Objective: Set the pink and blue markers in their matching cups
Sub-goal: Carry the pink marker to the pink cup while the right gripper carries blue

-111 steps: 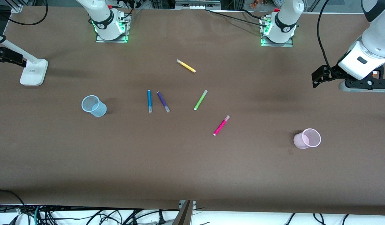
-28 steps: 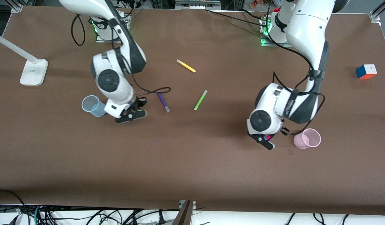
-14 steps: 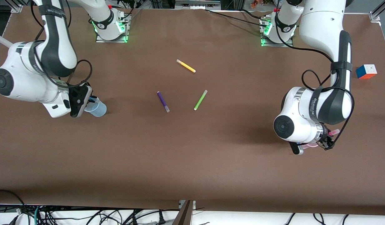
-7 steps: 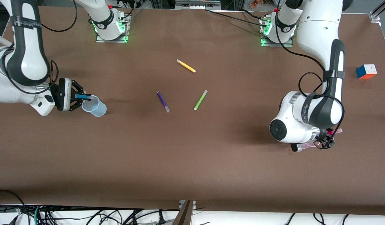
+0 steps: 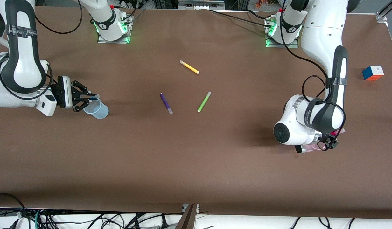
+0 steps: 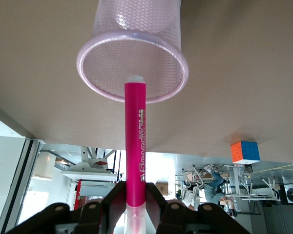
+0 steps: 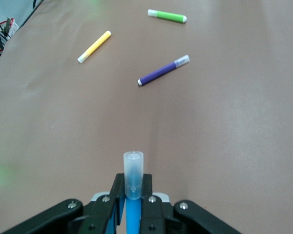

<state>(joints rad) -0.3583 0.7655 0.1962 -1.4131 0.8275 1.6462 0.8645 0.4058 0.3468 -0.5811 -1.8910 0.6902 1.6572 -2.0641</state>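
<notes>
My right gripper [image 5: 87, 99] is shut on the blue marker [image 5: 93, 98] and holds it over the rim of the pale blue cup [image 5: 100, 111]. In the right wrist view the marker's pale cap [image 7: 133, 171] sticks out of the gripper [image 7: 133, 195]. My left gripper [image 5: 330, 142] is shut on the pink marker [image 5: 338, 131] over the pale pink cup [image 5: 313, 148], which the arm mostly hides. In the left wrist view the gripper [image 6: 135, 195] holds the pink marker [image 6: 135, 136] with its tip at the mouth of the pink cup [image 6: 88, 48].
A yellow marker [image 5: 189, 67], a purple marker [image 5: 166, 103] and a lime-green marker [image 5: 204, 101] lie on the brown table mid-way between the cups. A colour cube [image 5: 373, 72] sits toward the left arm's end of the table.
Both markers were lifted from the table's middle and carried to the cups. In the last half second both wrists shifted only slightly over the cups.
</notes>
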